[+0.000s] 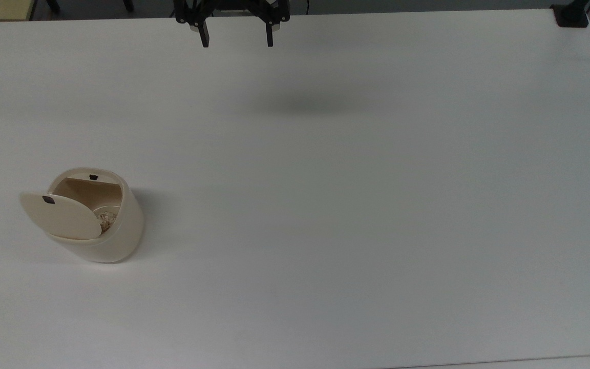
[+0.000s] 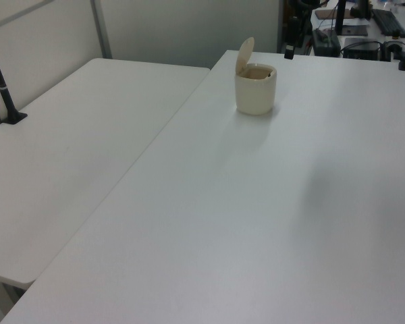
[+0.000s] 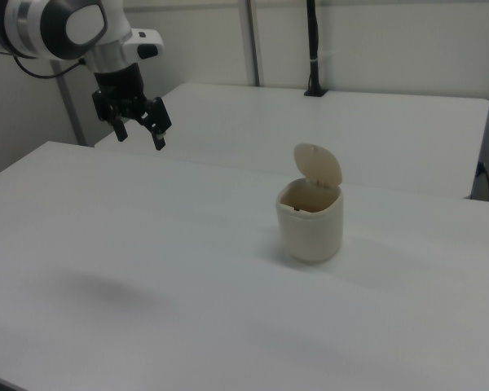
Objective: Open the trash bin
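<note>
The trash bin is seen standing on the white desk with its lid raised upright. Crumpled paper is visible inside. The claw, spread wide and empty, is held above the desk, well apart from the bin.

Background stuff here is pretty plain: a big white surface with a soft grey shadow patch up around 12 o'clock in the top view. A second white table butts up against it, at 9 o'clock in the left view. A black clamp pole stands on that second table's far edge. At 1 o'clock in the left view there's a cluttered desk with a keyboard.
</note>
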Controlling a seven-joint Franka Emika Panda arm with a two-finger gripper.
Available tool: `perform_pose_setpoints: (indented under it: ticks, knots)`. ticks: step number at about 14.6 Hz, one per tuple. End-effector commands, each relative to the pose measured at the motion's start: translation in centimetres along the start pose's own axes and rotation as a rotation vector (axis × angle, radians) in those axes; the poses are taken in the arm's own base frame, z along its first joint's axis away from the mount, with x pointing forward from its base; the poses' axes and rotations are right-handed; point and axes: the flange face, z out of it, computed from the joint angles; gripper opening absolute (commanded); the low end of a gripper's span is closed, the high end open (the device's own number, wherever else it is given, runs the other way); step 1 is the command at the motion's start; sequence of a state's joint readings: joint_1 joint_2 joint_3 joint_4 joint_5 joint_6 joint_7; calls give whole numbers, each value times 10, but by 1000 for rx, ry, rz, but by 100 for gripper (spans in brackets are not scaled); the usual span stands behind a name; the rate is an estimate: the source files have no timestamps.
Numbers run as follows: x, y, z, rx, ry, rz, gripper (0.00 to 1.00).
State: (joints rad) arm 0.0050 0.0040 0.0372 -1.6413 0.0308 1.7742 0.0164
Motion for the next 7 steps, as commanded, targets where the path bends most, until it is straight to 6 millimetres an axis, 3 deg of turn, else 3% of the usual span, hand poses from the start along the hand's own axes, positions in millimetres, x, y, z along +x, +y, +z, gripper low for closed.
perform_pose_setpoints:
  ticks: [1, 7]
  knots:
    - [-6, 4, -3, 10, -17, -17, 100]
    - [-5, -3, 0, 18, -21, 69, 100]
